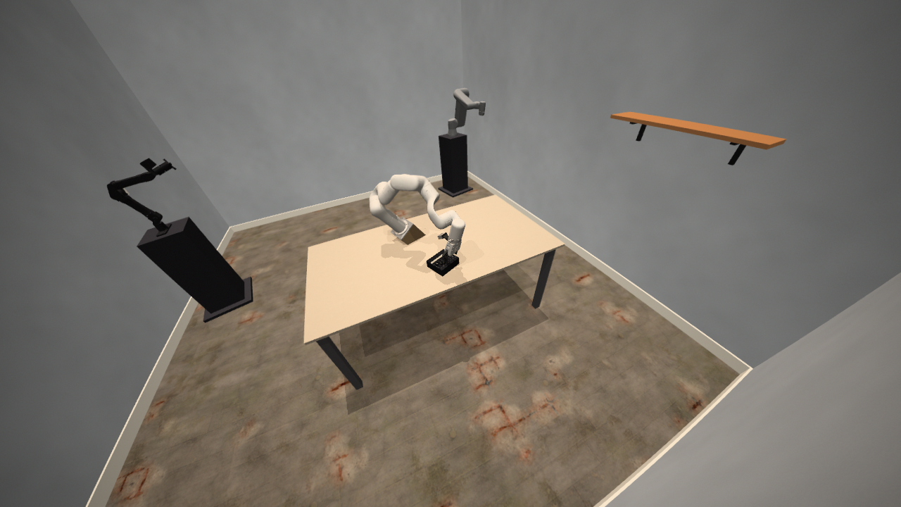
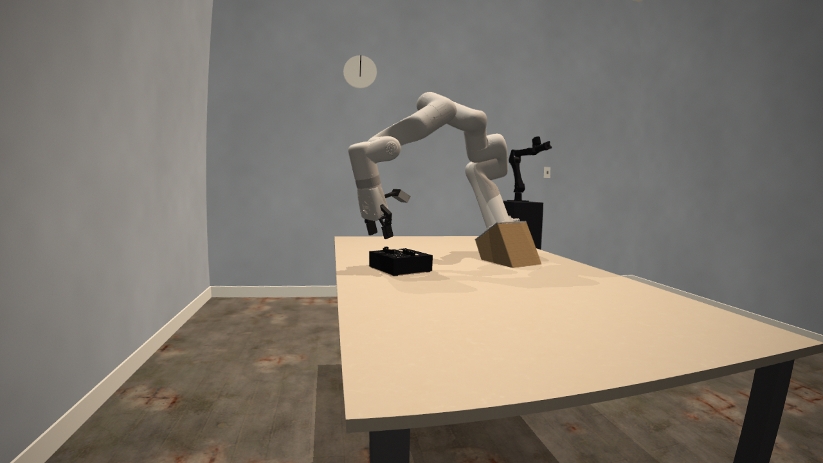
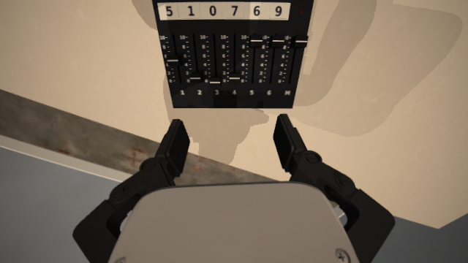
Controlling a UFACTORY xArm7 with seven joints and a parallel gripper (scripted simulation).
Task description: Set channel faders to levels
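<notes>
Hovering open, the tool (image 3: 231,138) faces seven faders (image 3: 234,77).

I work in a bare robot lab: grey walls, one table (image 1: 353,296), other arms on black pedestals (image 1: 188,265), a wall shelf (image 1: 696,129).

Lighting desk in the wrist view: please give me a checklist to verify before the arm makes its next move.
1. Jaws open and holding nothing: ok.
2. Lighting desk flat on the table: ok.
3. Faders 1 to 3 match tape levels 5, 1, 0: ok.
4. Fader 4 at 7: not ok, it sits near 1.
5. Fader 5 at 6: not ok, it sits near the top.
6. Fader 6 at 9: cannot tell, 9 or 10.
</notes>
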